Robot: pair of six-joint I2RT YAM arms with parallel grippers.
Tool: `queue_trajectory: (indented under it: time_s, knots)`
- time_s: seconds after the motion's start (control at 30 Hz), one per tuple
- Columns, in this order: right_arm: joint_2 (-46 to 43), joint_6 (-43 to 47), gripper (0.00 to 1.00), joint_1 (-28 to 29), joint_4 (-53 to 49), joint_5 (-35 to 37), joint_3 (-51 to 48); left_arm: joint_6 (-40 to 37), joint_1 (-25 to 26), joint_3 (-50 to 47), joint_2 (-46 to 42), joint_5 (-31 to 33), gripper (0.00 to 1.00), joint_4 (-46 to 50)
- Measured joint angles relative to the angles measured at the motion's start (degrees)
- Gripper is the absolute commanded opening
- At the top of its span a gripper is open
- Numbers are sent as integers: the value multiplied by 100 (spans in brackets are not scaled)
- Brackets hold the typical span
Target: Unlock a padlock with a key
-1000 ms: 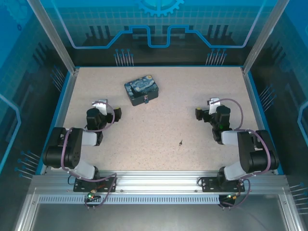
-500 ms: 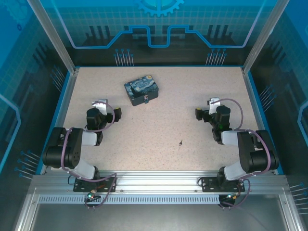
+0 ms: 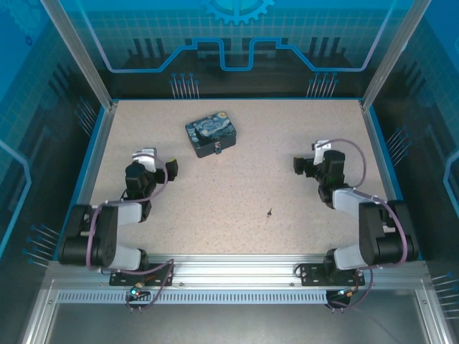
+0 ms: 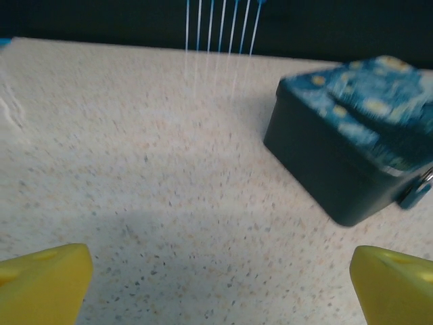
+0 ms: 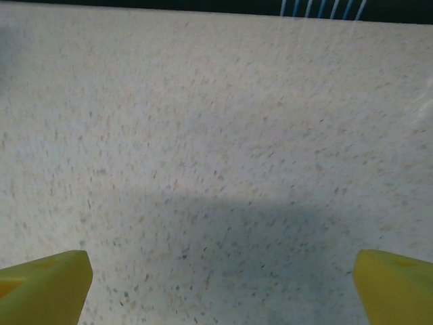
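Both arms have nudged up and outward, left fingers [image 4: 44, 277] and right fingers [image 5: 392, 281] spread wide, empty. Padlock [image 3: 217, 150] sits at the tin's [image 3: 211, 129] near side; key [image 3: 269, 213] lies alone mid-bench [image 3: 215, 208]. It looks tiny, light, stiff and slippery, so I'd pinch its head.

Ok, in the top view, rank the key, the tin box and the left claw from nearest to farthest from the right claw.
1. Key: front centre, just left of the right claw and nearer the arm bases.
2. Tin box: farther back, left of centre.
3. Left claw: on the opposite, left side.
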State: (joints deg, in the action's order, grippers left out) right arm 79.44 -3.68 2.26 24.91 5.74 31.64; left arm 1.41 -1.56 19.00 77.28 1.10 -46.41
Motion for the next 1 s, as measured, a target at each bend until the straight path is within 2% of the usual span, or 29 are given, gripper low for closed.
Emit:
queue_trajectory:
  time_s: [0.1, 0.2, 0.37, 0.5, 0.63, 0.73, 0.83, 1.0]
  knots:
    - [-616, -354, 100, 0, -1005, -24, 511, 415, 0, 155, -1047, 267, 99, 807]
    - [-1043, -852, 100, 70, -2072, -87, 999, 1093, -11, 498, -1703, 468, 99, 1631]
    - [-1338, -1508, 100, 778, -3757, -210, 1425, 2234, -4, 789, -2149, 129, 99, 2802]
    - [-1342, -1895, 95, 1628, -4892, -245, 1552, 2949, 330, 789, -2111, -321, 99, 3464]
    - [-1189, -2330, 89, 2256, -5587, -306, 1565, 3331, 1314, 793, -1856, -535, 99, 3685]
    - [-894, -2616, 84, 2612, -5831, -328, 1565, 3515, 1838, 857, -1508, -619, 99, 3672]
    - [-518, -2811, 77, 2855, -5974, -361, 1561, 3630, 2103, 1029, -1134, -616, 99, 3622]
    - [-13, -3062, 61, 3051, -5969, -540, 1519, 3746, 2245, 1314, -697, -616, 99, 3357]
